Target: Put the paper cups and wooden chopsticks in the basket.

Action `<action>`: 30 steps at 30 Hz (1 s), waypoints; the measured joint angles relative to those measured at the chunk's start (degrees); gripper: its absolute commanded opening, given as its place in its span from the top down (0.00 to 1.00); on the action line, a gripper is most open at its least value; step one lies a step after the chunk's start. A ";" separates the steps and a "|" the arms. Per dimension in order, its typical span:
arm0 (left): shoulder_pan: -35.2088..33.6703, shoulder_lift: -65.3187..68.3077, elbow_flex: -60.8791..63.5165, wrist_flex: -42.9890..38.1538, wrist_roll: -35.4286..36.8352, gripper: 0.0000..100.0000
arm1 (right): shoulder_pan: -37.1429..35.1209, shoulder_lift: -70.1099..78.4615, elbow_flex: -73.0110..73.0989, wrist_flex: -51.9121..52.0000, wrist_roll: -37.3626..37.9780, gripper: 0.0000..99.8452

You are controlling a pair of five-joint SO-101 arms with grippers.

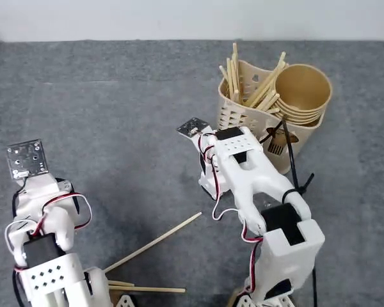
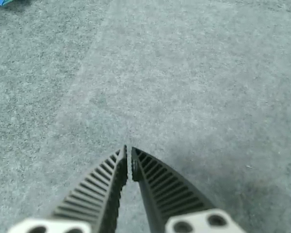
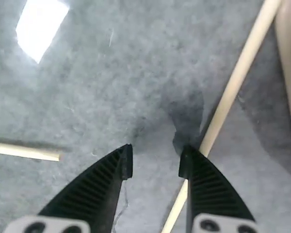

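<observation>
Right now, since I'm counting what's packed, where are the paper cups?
High view, upper right: the paper cups sit nested inside the basket, right of the upright chopsticks.

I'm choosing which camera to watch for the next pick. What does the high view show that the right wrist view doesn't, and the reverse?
The high view adds the basket holding stacked paper cups and chopsticks, the left arm and right arm, and loose chopsticks on the mat by the left arm. The right wrist view adds the right end effector, open over the mat, with a chopstick crossing beneath one finger. Both share the grey mat with loose chopsticks lying on it.
</observation>
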 measured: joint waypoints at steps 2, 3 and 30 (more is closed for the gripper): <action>0.00 0.00 0.00 0.00 0.00 0.98 | 0.00 0.00 0.00 0.00 0.00 0.82; 0.00 0.00 0.00 0.00 0.00 0.98 | 0.00 -0.09 0.00 0.09 0.00 0.82; 0.00 0.00 0.00 0.00 0.00 0.98 | 3.69 1.93 -1.49 2.46 16.18 0.87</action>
